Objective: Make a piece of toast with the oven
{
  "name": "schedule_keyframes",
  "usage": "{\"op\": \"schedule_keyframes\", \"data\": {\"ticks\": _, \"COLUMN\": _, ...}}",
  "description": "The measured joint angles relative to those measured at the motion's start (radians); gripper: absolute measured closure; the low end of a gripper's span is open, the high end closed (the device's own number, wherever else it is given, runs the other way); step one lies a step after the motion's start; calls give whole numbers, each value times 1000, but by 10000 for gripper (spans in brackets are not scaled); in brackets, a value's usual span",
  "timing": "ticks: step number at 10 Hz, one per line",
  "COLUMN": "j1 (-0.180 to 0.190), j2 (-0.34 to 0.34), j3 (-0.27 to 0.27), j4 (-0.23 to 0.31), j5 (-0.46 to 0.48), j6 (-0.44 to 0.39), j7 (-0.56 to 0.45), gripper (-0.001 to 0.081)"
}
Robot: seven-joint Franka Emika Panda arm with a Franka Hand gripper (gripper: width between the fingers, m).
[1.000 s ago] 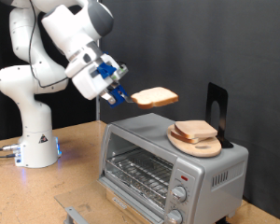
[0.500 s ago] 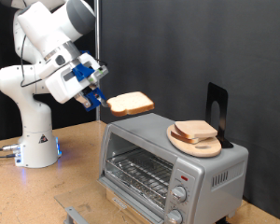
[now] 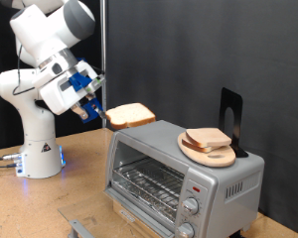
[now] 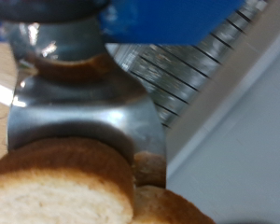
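My gripper (image 3: 101,111) is part open, carrying the piece of toast (image 3: 130,115), a pale slice with a tan crust held flat in the air by one edge. It hangs just off the exterior view's left end of the silver oven (image 3: 184,174), level with its top. The oven's glass door is folded down open, with the wire rack (image 3: 149,182) showing inside and two knobs (image 3: 190,217) at the oven's right. In the wrist view the toast (image 4: 61,187) sits against a broad metal tool (image 4: 84,117), with the oven's rack bars beyond.
A round wooden board (image 3: 208,149) carrying two other bread slices (image 3: 207,138) lies on the oven's top, beside a black upright stand (image 3: 230,117). The arm's white base (image 3: 38,149) stands on the wooden table (image 3: 50,203) at the exterior view's left. A grey metal piece (image 3: 77,226) lies at the bottom.
The gripper has carried the toast to the exterior view's left and downward, from above the oven's top to beside its left end. The board and its slices stayed put.
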Motion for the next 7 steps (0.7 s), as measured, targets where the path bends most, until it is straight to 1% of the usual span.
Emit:
{"op": "schedule_keyframes", "data": {"ticks": 1, "j1": -6, "j2": 3, "j3": -19, "j4": -30, "j5": 1, "j6": 40, "j7": -47, "gripper": 370}}
{"op": "schedule_keyframes", "data": {"ticks": 3, "j1": -43, "j2": 40, "j3": -33, "j4": -59, "j5": -24, "j6": 93, "j7": -84, "gripper": 370}}
{"op": "schedule_keyframes", "data": {"ticks": 4, "j1": -63, "j2": 78, "j3": -34, "j4": -62, "j5": -38, "j6": 122, "j7": -91, "gripper": 370}}
{"op": "schedule_keyframes", "data": {"ticks": 5, "j1": -74, "j2": 126, "j3": -34, "j4": -62, "j5": -41, "j6": 167, "j7": -98, "gripper": 370}}
{"op": "schedule_keyframes", "data": {"ticks": 7, "j1": -75, "j2": 234, "j3": -34, "j4": -54, "j5": -30, "j6": 266, "j7": -127, "gripper": 370}}
